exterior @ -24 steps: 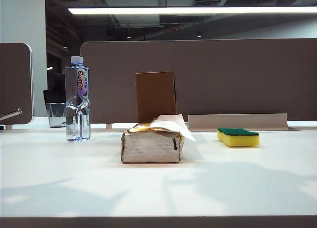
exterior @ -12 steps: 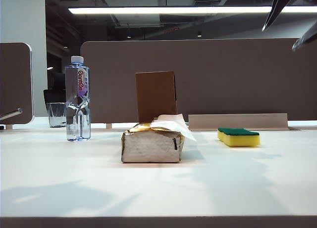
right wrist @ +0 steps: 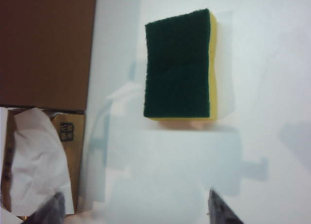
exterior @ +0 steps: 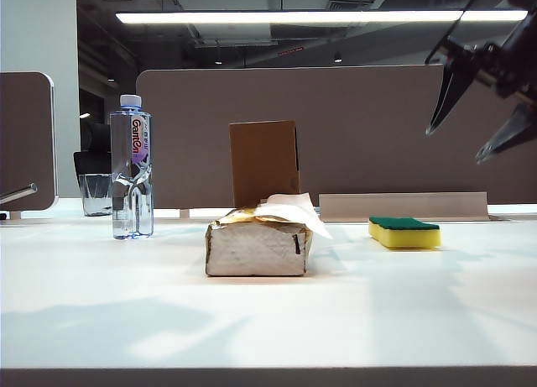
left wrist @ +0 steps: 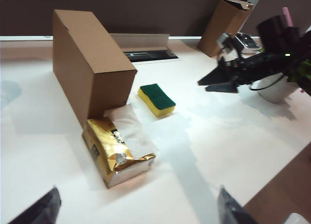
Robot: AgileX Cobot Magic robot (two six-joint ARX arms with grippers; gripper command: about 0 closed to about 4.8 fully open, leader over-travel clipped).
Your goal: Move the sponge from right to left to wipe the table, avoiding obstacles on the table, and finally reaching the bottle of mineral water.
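The yellow sponge [exterior: 404,232] with its green top lies on the white table [exterior: 252,320] at the right. My right gripper [exterior: 456,147] hangs open in the air above and right of it, and the right wrist view shows the sponge [right wrist: 180,63] ahead of the wide-open gripper [right wrist: 133,212]. The obstacles stand mid-table: a silver tissue pack [exterior: 256,246] and, behind it, an upright cardboard box [exterior: 264,163]. The bottle of mineral water [exterior: 132,169] stands at the left. My left gripper [left wrist: 136,212] is open over bare table near the tissue pack [left wrist: 119,148], and it does not show in the exterior view.
A short glass cup [exterior: 96,194] stands behind the bottle. A grey partition [exterior: 377,127] closes off the back of the table. In the left wrist view a second brown box [left wrist: 228,25] and a white pot [left wrist: 277,85] sit beyond the right arm.
My right gripper has come into the exterior view from the top right and dropped lower toward the sponge, jaws apart. Sponge, obstacles and bottle have not moved.
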